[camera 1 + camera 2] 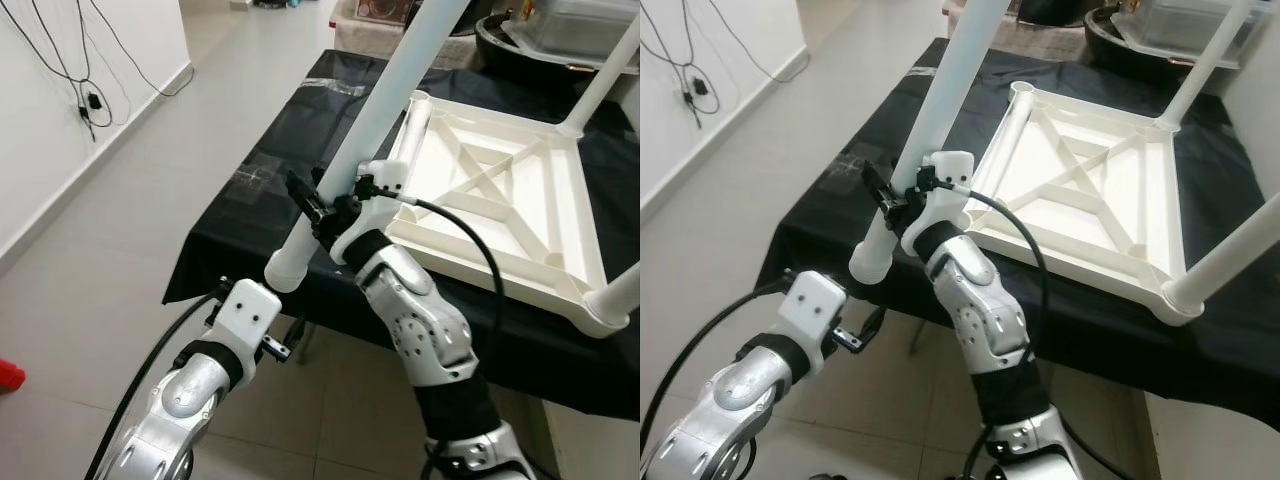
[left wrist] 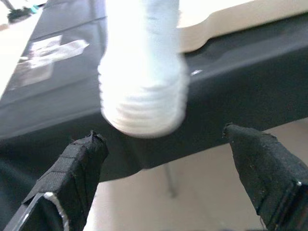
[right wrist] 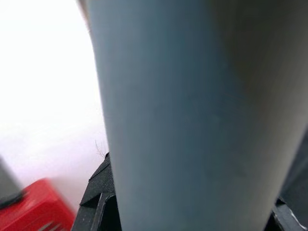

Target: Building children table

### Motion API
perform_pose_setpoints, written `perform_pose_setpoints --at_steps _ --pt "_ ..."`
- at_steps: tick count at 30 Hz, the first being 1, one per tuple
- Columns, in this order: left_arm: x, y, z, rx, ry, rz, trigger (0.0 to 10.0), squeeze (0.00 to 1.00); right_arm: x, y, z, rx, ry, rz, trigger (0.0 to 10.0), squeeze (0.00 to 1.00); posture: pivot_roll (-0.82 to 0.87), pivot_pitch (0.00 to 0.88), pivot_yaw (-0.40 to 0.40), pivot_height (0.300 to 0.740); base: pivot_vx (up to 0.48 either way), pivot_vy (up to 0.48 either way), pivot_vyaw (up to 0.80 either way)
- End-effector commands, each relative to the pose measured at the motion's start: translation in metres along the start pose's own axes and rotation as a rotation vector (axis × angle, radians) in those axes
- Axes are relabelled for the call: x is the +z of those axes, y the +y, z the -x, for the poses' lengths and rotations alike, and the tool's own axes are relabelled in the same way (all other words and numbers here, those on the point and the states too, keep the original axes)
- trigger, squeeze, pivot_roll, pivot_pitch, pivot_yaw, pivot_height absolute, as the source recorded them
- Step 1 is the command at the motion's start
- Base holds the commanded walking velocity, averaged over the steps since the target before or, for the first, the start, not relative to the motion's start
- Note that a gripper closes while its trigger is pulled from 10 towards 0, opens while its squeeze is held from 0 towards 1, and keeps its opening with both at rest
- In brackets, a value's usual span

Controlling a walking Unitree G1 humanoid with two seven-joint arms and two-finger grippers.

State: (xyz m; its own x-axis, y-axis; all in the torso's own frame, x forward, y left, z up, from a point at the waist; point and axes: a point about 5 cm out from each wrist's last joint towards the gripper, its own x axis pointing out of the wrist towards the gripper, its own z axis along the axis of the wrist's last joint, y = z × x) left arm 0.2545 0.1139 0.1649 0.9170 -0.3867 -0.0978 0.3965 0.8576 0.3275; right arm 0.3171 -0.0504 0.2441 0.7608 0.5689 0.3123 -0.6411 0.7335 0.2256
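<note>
Right claw (image 1: 318, 205) pinches the white leg (image 1: 375, 130), tilted toward one o'clock; left claw (image 2: 168, 168) spread below its threaded end, beside black-draped counter (image 1: 260, 160).

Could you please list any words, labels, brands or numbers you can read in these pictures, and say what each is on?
None can be read. The white leg held in the right gripper, the tabletop and the black cloth carry no print. A clear patch on the cloth is too blurred to show any text.
</note>
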Motion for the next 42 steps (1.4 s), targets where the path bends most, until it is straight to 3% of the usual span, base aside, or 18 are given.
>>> perform_pose_setpoints --at_steps 1,11,22,23,33,34,35,36,40,41,42 --pt "-0.007 -0.001 -0.003 -0.018 0.026 -0.026 10.0 0.00 0.000 0.005 0.003 0.040 0.011 -0.021 10.0 0.00 0.12 0.109 -0.059 0.740 0.000 0.000 0.00" --pt "-0.012 0.004 -0.014 -0.007 0.032 -0.043 10.0 0.00 -0.005 0.017 0.013 0.121 0.058 -0.037 10.0 0.00 0.12 0.107 -0.057 0.740 0.000 0.000 0.00" --pt "-0.009 -0.005 -0.025 -0.056 -0.009 -0.025 10.0 0.00 -0.011 0.028 0.020 0.166 0.098 -0.066 10.0 0.00 0.11 0.102 -0.055 0.740 0.000 0.000 0.00" --pt "-0.008 -0.008 -0.026 -0.068 -0.018 -0.018 0.0 0.00 -0.012 0.029 0.020 0.168 0.102 -0.070 10.0 0.00 0.11 0.098 -0.057 0.740 0.000 0.000 0.00" --pt "-0.005 -0.019 -0.031 -0.113 -0.070 0.019 0.0 0.00 -0.016 0.030 0.023 0.163 0.114 -0.078 10.0 0.00 0.11 0.084 -0.052 0.740 0.000 0.000 0.00" --pt "-0.005 -0.019 -0.031 -0.111 -0.069 0.019 0.0 0.00 -0.016 0.029 0.023 0.153 0.106 -0.076 10.0 0.45 0.11 0.084 -0.052 0.740 0.000 0.000 0.00" --pt "-0.005 -0.019 -0.031 -0.111 -0.069 0.019 0.0 0.00 -0.016 0.029 0.023 0.153 0.106 -0.076 10.0 0.45 0.11 0.084 -0.052 0.740 0.000 0.000 0.00" --pt "-0.009 -0.016 -0.027 -0.118 -0.053 0.048 10.0 0.00 -0.016 0.022 0.024 0.139 0.099 -0.066 10.0 1.00 0.11 0.079 -0.049 0.740 0.000 0.000 0.00" --pt "-0.010 -0.013 -0.022 -0.157 -0.056 0.083 10.0 0.00 -0.017 0.017 0.026 0.137 0.106 -0.058 10.0 1.00 0.11 0.075 -0.051 0.740 0.000 0.000 0.00" --pt "-0.012 -0.013 -0.016 -0.222 -0.056 0.115 10.0 0.00 -0.017 0.013 0.026 0.154 0.119 -0.050 10.0 0.00 0.11 0.074 -0.048 0.740 0.000 0.000 0.00" --pt "-0.012 -0.013 -0.016 -0.222 -0.056 0.115 10.0 0.00 -0.017 0.013 0.026 0.154 0.119 -0.050 10.0 0.00 0.11 0.074 -0.048 0.740 0.000 0.000 0.00"
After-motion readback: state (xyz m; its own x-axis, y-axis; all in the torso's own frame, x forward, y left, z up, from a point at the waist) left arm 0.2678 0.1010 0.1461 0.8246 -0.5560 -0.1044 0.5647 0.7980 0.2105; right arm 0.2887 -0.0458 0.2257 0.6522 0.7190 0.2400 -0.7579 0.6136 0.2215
